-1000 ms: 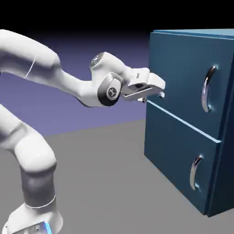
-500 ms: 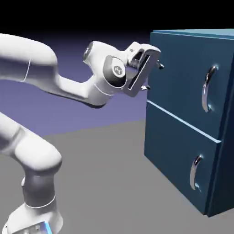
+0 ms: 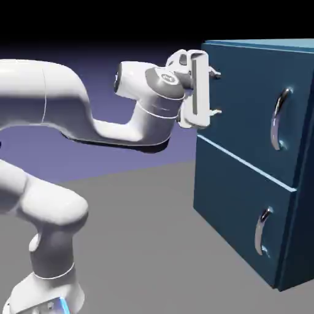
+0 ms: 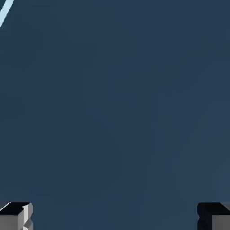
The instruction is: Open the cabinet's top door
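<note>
Hovering: gripper [image 3: 214, 93] parked at the near vertical edge of the cabinet [image 3: 245, 202], level with the upper panel, aimed at the blue face

Fingers: spread as wide as they go, one tip above the other in the exterior view, nothing between them, no contact that can be made out

Hand view: just flat dark blue filling everything past the two grey tips [image 4: 15, 214], plus a thin pale line in the top left corner; no handle anywhere ahead of the fingers

Top door: top door [image 3: 242, 110] shut flush, sitting right in front of the fingertips and stretching away from them to the exterior view's right

Handle: long curved silver handle [image 3: 279, 119] way off past the fingers, near the far side of that panel, well apart from both tips

Lower panel: shorter panel [image 3: 236, 211] and its small handle [image 3: 262, 232] below the fingers, not the target

Stage: probably mid-approach, nothing grabbed yet

Risk 1: pushing straight ahead from here likely jams the tips into bare panel, since only flat door lies in front of them

Risk 2: closing now grabs air, handle nowhere between the pads

Risk 3: sliding across too close could scrape the door face or knock the handle side-on instead of straddling it

Risk 4: drifting low could end at the wrong handle
</note>
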Action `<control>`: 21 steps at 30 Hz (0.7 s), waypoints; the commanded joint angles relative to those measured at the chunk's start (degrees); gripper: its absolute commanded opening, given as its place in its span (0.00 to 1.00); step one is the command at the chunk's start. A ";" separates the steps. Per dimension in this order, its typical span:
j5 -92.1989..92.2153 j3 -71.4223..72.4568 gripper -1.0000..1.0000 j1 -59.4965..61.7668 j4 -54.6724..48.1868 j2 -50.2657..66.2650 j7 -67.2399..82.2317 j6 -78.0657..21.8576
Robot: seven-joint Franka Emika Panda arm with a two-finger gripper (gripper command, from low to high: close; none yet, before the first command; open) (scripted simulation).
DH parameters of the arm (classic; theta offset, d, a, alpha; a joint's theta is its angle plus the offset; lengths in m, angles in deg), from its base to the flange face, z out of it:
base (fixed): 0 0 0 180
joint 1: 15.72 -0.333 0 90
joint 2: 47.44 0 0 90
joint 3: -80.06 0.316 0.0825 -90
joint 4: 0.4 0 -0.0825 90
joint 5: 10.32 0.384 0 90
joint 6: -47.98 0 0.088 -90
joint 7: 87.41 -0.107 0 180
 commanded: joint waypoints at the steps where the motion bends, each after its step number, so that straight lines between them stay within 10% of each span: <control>1: -2.50 -1.02 1.00 -0.88 -0.52 -0.37 0.99 -0.05; 21: -52.33 -21.36 1.00 -18.37 -10.86 -7.81 20.67 -1.05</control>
